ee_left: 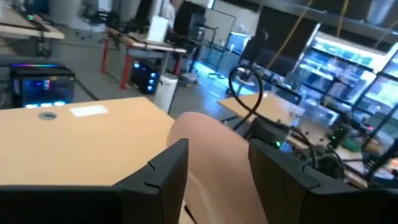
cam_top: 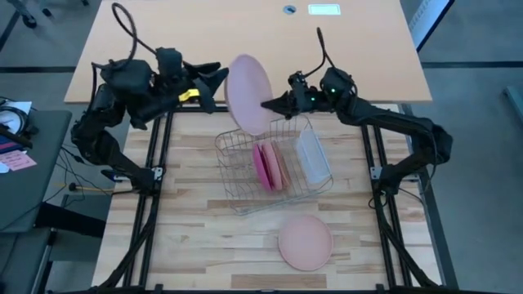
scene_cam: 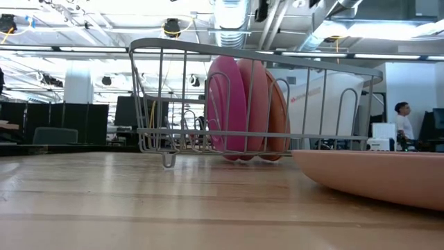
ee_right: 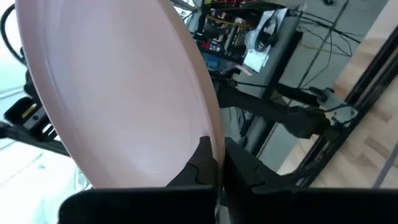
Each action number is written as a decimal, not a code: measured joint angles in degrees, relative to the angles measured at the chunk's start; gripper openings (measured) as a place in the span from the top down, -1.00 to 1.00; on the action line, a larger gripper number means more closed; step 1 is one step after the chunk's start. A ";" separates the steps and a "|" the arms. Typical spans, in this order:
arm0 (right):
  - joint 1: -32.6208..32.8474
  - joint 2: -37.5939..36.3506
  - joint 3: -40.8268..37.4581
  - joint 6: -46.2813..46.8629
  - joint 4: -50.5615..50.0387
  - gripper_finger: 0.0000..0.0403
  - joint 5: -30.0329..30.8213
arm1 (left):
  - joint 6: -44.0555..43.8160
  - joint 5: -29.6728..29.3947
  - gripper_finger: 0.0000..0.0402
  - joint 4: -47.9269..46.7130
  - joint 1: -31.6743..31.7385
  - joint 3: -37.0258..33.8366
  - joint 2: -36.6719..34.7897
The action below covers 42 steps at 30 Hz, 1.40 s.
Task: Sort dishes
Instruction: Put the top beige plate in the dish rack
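Pale pink and smooth, the raised plate [cam_top: 248, 91] is a round, flat disc with a shallow rim, held up on edge above the far side of the wire rack [cam_top: 237, 175]. My right gripper [cam_top: 267, 104] is clamped tight on its rim, the two fingers pinched together with the plate's edge between them. My left gripper [cam_top: 219, 78] sits just beside the plate's other edge with its fingers spread apart; in my left wrist view the plate [ee_left: 214, 168] shows in the gap between them, and I cannot tell whether either pad touches it.

I count five plates in all. One is the pale pink plate I hold aloft. Three stand upright side by side in the rack: a magenta plate [scene_cam: 227, 105], a salmon-pink plate and a darker salmon-orange plate [scene_cam: 267, 111]. The fifth, a salmon plate [cam_top: 305, 242], lies flat on the wooden table [cam_top: 196, 237] near the front edge, well apart from the rack.

There is one wire rack, and one translucent tub [cam_top: 313, 155] rests in its right side.
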 joint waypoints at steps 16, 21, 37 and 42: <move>0.00 0.57 0.04 -1.37 -1.03 0.95 15.92 | -6.37 -15.28 0.25 -3.28 -6.03 1.53 2.18; 0.01 0.57 0.04 -2.77 -0.98 0.95 17.61 | -7.12 -20.93 0.26 -7.23 -5.70 1.66 3.25; 2.52 0.57 0.04 -7.95 -2.73 0.94 22.20 | -3.64 -33.40 0.41 -7.25 -4.44 1.63 9.47; 3.14 0.55 0.07 -9.10 -2.82 0.94 22.88 | -1.85 -34.86 0.77 -7.20 -4.16 1.63 9.42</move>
